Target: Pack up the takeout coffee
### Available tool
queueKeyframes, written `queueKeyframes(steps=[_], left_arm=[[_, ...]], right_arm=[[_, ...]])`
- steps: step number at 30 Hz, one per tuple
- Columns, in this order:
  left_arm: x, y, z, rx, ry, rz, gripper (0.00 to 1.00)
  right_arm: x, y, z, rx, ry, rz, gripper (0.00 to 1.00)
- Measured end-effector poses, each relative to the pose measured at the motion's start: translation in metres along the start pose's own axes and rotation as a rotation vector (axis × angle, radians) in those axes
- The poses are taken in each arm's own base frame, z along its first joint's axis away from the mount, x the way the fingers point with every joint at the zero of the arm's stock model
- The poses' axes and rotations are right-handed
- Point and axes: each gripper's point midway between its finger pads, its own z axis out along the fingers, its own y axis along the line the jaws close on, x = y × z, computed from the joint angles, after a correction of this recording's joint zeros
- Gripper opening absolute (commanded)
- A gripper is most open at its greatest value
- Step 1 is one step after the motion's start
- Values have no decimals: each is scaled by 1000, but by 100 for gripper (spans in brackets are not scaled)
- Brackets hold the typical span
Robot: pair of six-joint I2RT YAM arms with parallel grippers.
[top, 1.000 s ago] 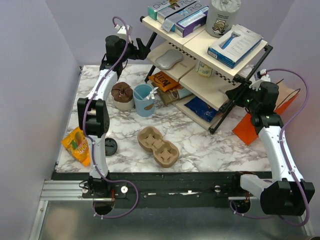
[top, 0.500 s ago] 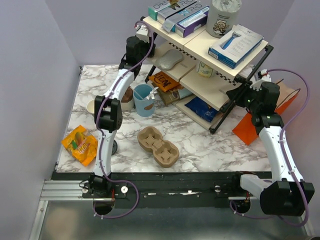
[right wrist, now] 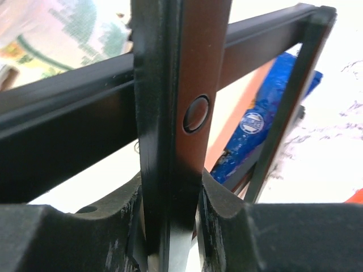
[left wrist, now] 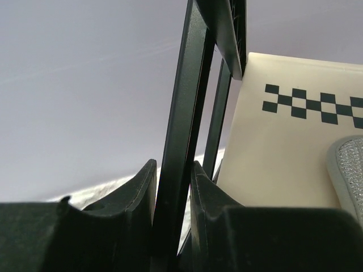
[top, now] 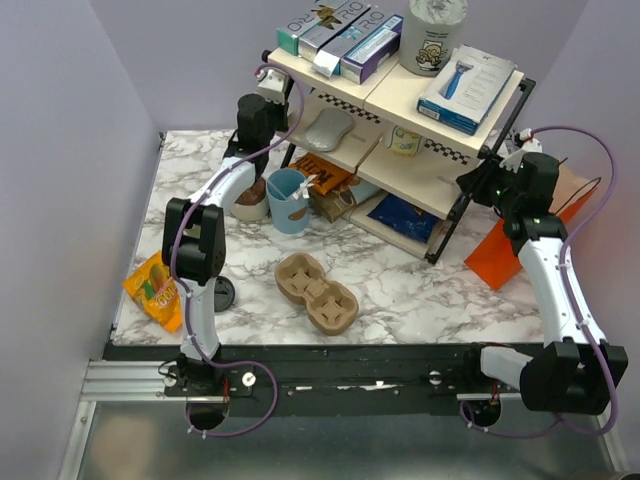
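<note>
At 9 o'clock of the cup carrier [top: 317, 292] stood the takeout coffee [top: 225, 292]. Left gripper [left wrist: 172, 173] and right gripper [right wrist: 171, 187] each clamped 1 black upright [left wrist: 181, 102] of the shelf rack [top: 430, 172].

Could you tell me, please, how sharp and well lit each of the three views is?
Top external view: evenly lit, the black-framed shelf rack with cream boards sharp. Left wrist view: the rack's upright is crisp, the left pincer a dark silhouette around it. Right wrist view: the white marble-patterned table is blown out, the blue plastic packet soft.
</note>
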Motion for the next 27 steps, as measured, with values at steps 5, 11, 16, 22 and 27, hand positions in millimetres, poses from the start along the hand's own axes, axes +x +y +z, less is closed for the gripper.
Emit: queueKeyframes(steps=[5,11,16,22,27], left_arm=[[1,18,-21,-82,23,-15,0],[2,40,-35,-155,9,-60,0],[2,55,-48,-203,12,-97,0],[3,61,-49,-229,12,-117,0],[3,63,-50,-237,10,-129,0]], right_arm=[[-15,-5,30,1,17,-23,1],[-46,-11,90,-25,-4,-82,1],[-70,-11,137,-64,-28,-124,1],[-89,-9,179,-107,-47,-154,1],[-99,-8,198,-127,-60,-174,4]])
